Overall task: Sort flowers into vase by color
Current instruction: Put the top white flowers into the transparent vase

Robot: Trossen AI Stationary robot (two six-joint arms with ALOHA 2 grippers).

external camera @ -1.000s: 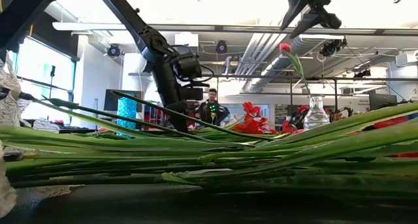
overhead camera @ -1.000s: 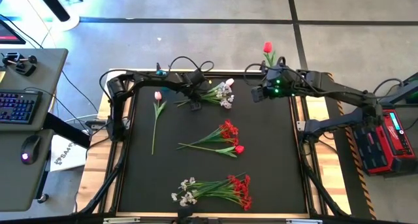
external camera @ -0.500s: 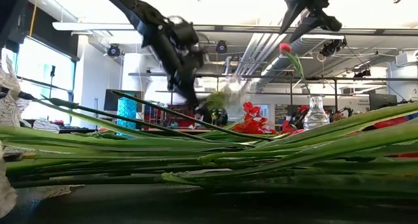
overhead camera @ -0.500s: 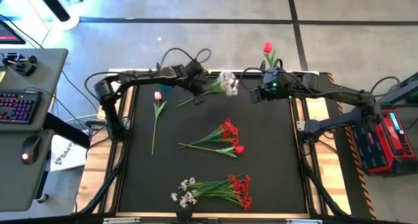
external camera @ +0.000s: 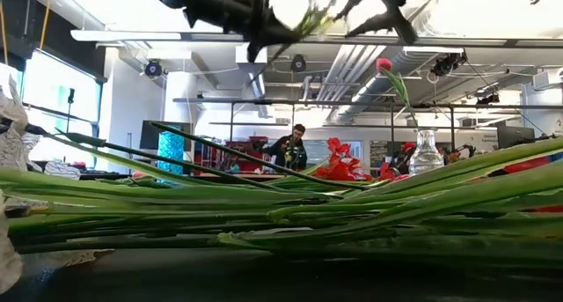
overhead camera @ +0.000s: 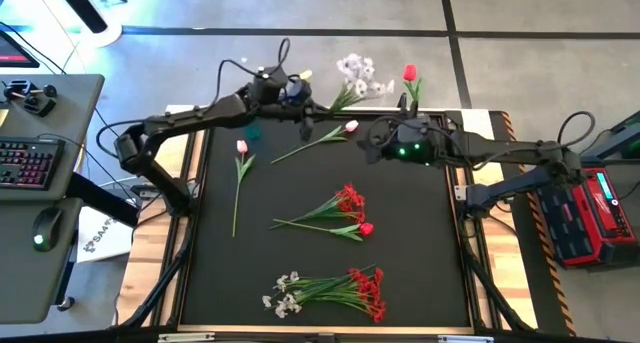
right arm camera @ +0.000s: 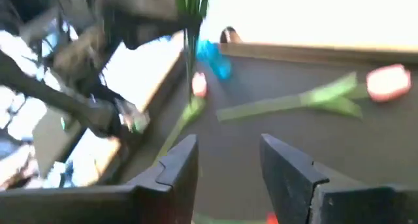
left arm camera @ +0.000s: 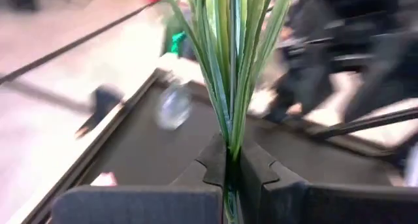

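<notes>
My left gripper (overhead camera: 292,91) is up over the table's far edge, shut on a spray of small white blossoms (overhead camera: 358,71); the low view shows it high above the mat (external camera: 264,20). A pink-white tulip (overhead camera: 330,135) lies flat on the black mat just in front of my right gripper (overhead camera: 368,148), which is open and holds nothing (right arm camera: 228,165). A second tulip (overhead camera: 239,173) lies on the mat's left part. A red bunch (overhead camera: 340,213) is at mid-mat, and a white-and-red bunch (overhead camera: 335,288) lies near the near edge. A red flower (overhead camera: 409,73) stands in a glass vase (external camera: 425,152). My left gripper pinches the spray's bundled green stems (left arm camera: 228,155) between its two fingers, near the stems' lower end. The stems run forward out past the fingertips and fan apart. The spray is lifted clear of the table, with the blossoms pointing toward the table's right and far side.
Loose cables loop over the left arm by the far edge. A desk with keyboard and mouse (overhead camera: 35,163) stands left of the table, and a red box (overhead camera: 585,218) stands on the right. A person (external camera: 290,148) sits in the room beyond. Bare mat lies along the right side.
My left gripper has risen and swung toward the far edge, carrying the white spray clear of the mat. The tulip that lay beside the spray has stayed on the mat. My right gripper has moved a little toward the table's left.
</notes>
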